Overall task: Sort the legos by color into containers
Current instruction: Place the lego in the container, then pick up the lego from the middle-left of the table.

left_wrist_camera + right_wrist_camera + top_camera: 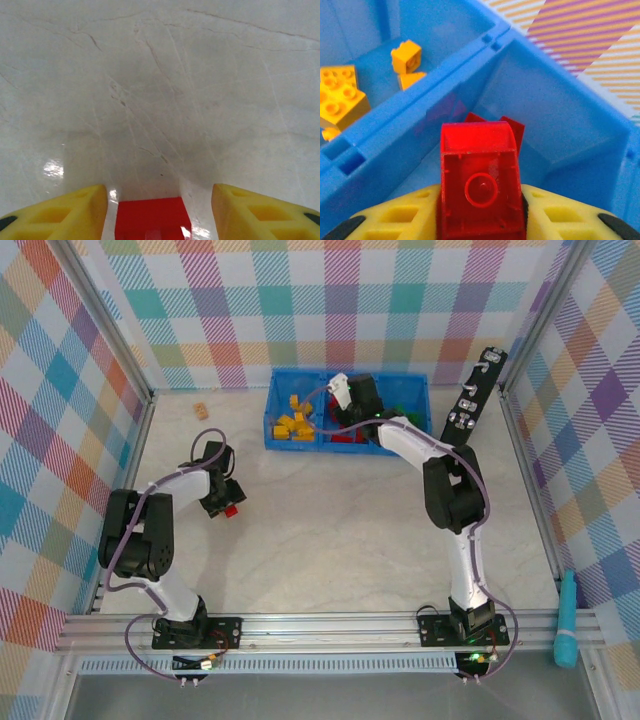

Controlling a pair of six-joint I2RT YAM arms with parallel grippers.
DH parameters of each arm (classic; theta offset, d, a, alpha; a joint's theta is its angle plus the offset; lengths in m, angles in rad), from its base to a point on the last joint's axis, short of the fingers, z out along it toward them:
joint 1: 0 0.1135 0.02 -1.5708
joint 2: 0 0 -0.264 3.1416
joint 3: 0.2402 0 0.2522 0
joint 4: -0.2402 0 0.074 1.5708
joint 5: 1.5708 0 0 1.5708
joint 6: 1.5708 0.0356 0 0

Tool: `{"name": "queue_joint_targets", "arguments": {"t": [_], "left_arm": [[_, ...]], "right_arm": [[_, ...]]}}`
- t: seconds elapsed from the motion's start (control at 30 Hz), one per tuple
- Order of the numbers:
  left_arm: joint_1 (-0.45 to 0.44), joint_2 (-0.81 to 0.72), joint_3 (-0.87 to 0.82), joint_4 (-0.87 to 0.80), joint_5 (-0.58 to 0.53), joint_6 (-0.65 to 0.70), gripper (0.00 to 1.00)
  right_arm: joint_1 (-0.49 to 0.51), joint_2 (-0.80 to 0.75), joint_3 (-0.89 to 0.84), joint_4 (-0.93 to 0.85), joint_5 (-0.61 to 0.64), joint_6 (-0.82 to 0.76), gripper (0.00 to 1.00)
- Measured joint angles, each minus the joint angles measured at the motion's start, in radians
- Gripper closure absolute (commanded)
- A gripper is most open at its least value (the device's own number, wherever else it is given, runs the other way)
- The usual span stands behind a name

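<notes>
**Top external view.** A blue three-compartment bin (300,374) stands at the far side of the table (330,550). Yellow bricks (290,425) lie in its left compartment, stored red bricks (350,437) in the middle one and green bricks (405,410) in the right one. The right gripper (352,405) reaches over the middle compartment; its wrist hides the fingers here. The left gripper (225,505) sits low over the table, well apart from the bin, with a loose red brick (231,510) at its tip. A small tan block (202,410) lies near the far wall, left of the bin. A teal handled object (567,625) rests by the right rail.

**Left wrist view.** The left gripper (159,200) straddles the loose red brick (152,217), which rests on the pale, scratched table (165,90). Its yellow fingers (60,212) stand apart, with a strip of table showing between each finger and the brick. Nothing is gripped.

**Right wrist view.** The right gripper (480,200) carries a held red brick (480,165), hollow underside toward the camera. Its yellow fingers (565,215) lie against the brick's two sides. The brick hangs above the middle compartment of the bin (485,75), over the stored red bricks (514,127). The yellow bricks (340,102) lie beyond the divider to the left.
</notes>
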Motion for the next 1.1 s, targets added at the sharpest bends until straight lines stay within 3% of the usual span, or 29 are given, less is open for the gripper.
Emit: {"name": "queue_joint_targets", "arguments": {"t": [0.23, 0.67, 0.93, 1.1], "left_arm": [[-0.002, 0.001, -0.006, 0.003, -0.018, -0.016, 0.52], [-0.016, -0.022, -0.035, 0.023, -0.048, -0.040, 0.68], [-0.069, -0.055, -0.038, 0.006, 0.008, -0.080, 0.70], [-0.126, -0.071, 0.114, -0.061, 0.037, -0.103, 0.71]], "right_arm": [[0.000, 0.008, 0.008, -0.018, 0.001, 0.017, 0.40], [-0.009, -0.019, -0.016, -0.009, 0.011, 0.030, 0.36], [-0.025, -0.156, -0.157, 0.040, 0.037, 0.029, 0.36], [-0.051, -0.301, -0.304, 0.037, 0.039, 0.064, 0.36]]}}
